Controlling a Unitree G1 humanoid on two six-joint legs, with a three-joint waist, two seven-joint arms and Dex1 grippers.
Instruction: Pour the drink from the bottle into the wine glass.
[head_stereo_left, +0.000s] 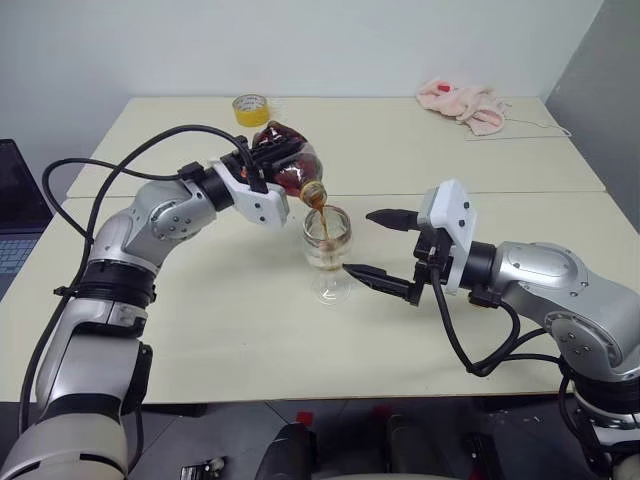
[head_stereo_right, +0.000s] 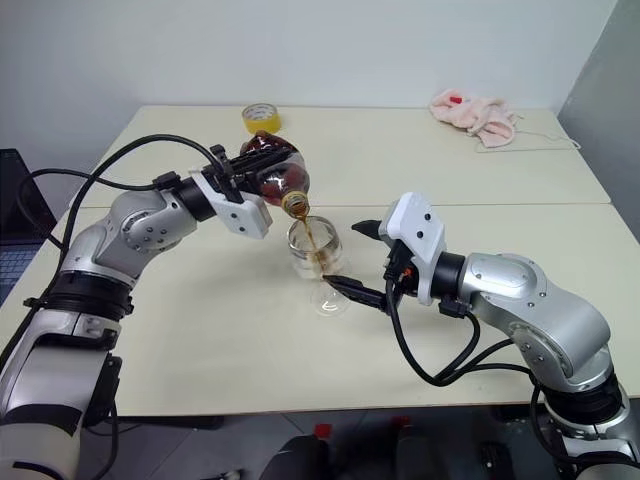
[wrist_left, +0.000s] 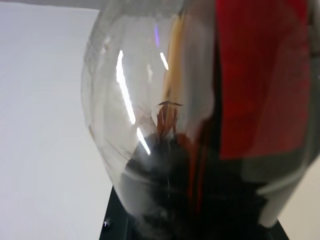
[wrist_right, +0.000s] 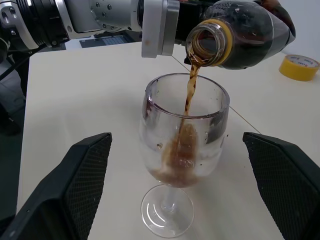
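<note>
My left gripper is shut on the bottle, which is tipped over with its open mouth just above the wine glass. Up close in the left wrist view, the bottle shows its clear wall and red label. A thin stream of the dark brown drink runs from the mouth into the bowl, where a little has pooled. The glass stands upright on the table. My right gripper is open, its black fingers standing on either side of the glass and apart from it.
A yellow tape roll sits at the table's far edge, behind the bottle. A pink cloth lies at the far right. A laptop shows past the table's left side. A seam crosses the table behind the glass.
</note>
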